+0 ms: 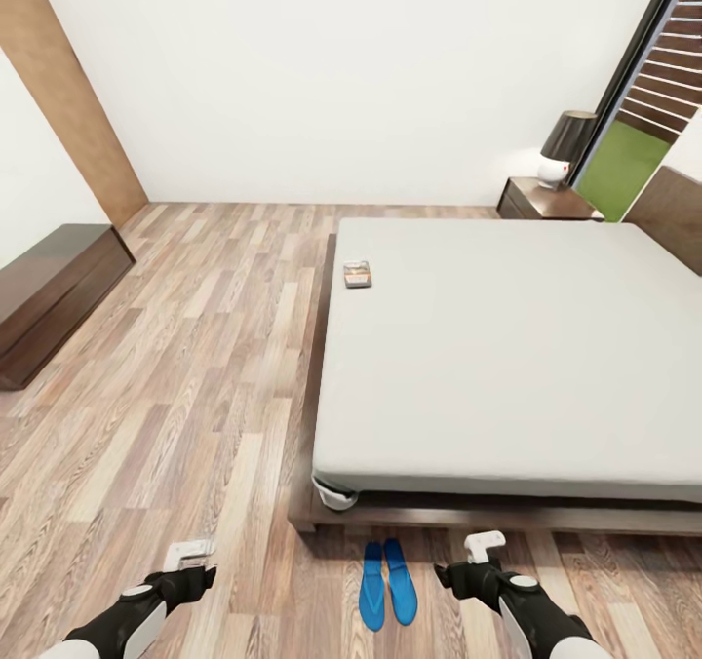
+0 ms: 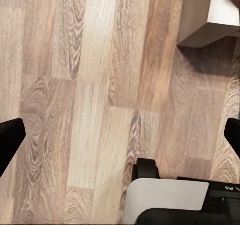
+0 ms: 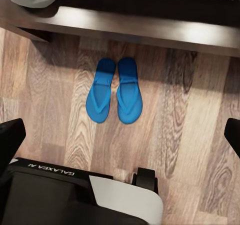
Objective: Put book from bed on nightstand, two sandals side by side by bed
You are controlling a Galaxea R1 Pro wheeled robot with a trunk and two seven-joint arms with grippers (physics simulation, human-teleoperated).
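Observation:
The book (image 1: 357, 274) lies flat on the light grey bed (image 1: 507, 347), close to the mattress's left edge. On the wood floor just in front of the bed's dark frame (image 3: 150, 27), the two sandals (image 1: 387, 583) sit side by side, soles parallel; they are one blue sandal (image 3: 97, 91) and the other (image 3: 128, 90). My right gripper (image 1: 485, 546) hovers open to the right of them and above the floor, its fingertips (image 3: 10, 137) wide apart. To their left, my left gripper (image 1: 190, 555) hangs open over bare floorboards (image 2: 100, 110). The nightstand (image 1: 546, 201) stands far back beside the bed.
A lamp (image 1: 565, 147) with a black shade sits on the nightstand. A long low dark cabinet (image 1: 49, 293) lines the left wall. A window with slats (image 1: 663, 84) is at the back right. Wood floor (image 1: 195, 347) runs along the bed's left side.

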